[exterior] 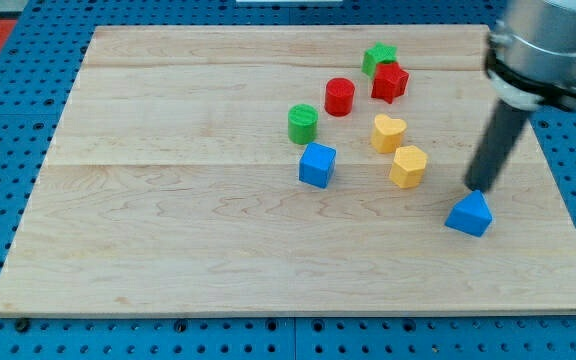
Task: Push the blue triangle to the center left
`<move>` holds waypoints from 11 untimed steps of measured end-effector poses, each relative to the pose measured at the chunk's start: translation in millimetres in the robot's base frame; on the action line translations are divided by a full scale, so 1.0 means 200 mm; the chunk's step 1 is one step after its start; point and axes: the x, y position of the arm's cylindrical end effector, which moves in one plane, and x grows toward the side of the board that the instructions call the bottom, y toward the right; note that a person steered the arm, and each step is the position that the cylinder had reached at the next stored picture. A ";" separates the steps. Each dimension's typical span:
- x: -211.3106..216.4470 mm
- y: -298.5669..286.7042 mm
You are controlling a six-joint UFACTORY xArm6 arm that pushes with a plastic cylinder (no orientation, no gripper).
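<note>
- Wooden tabletop (168, 230) over blue pegboard fills my view.
- I have no hand – only a dark rod; my tip (480, 187) sits just above the blue triangle (470, 214), touching or nearly so.
- That triangle lies at lower right – well apart from the cluster: blue cube (317, 165), yellow heart (388, 133), yellow hexagon (408, 166), red star (389, 82), red cylinder (340, 96), green cylinder (303, 123), green star (376, 56).

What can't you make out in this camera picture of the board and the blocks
- Green star, camera view: its lower right part is hidden by the red star in front.
- Arm above the rod, camera view: cut off by the view's top and right edges.
- My tip and the blue triangle, camera view: contact or a slight gap, too close to tell.
</note>
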 end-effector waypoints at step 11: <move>0.05 -1.20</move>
